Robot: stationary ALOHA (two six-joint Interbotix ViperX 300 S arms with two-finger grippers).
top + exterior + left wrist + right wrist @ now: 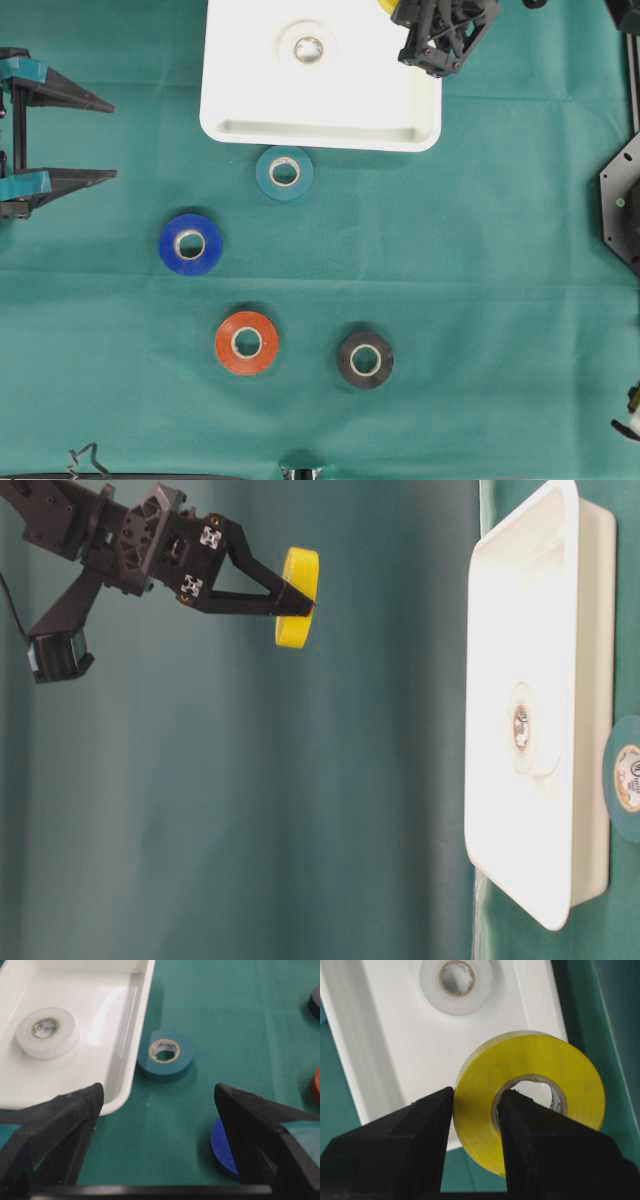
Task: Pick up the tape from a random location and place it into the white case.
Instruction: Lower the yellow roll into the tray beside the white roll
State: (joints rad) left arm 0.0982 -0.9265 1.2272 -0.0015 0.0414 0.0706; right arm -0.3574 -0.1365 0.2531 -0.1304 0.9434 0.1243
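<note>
My right gripper (476,1095) is shut on a yellow tape roll (540,1075), one finger through its core, the other on its outer edge. It holds the roll (297,595) in the air above the white case (230,90), over the case's far right corner. A white tape roll (308,46) lies flat inside the case. Outside the case a teal roll (285,173), a blue roll (190,243), an orange roll (246,342) and a black roll (365,359) lie on the green cloth. My left gripper (112,140) stands open at the left edge, holding nothing.
Green cloth covers the table. In the left wrist view the teal roll (165,1053) lies just past the case's rim (131,1060), and the blue roll (223,1152) is partly hidden behind one finger. Dark arm hardware (625,200) stands at the right edge.
</note>
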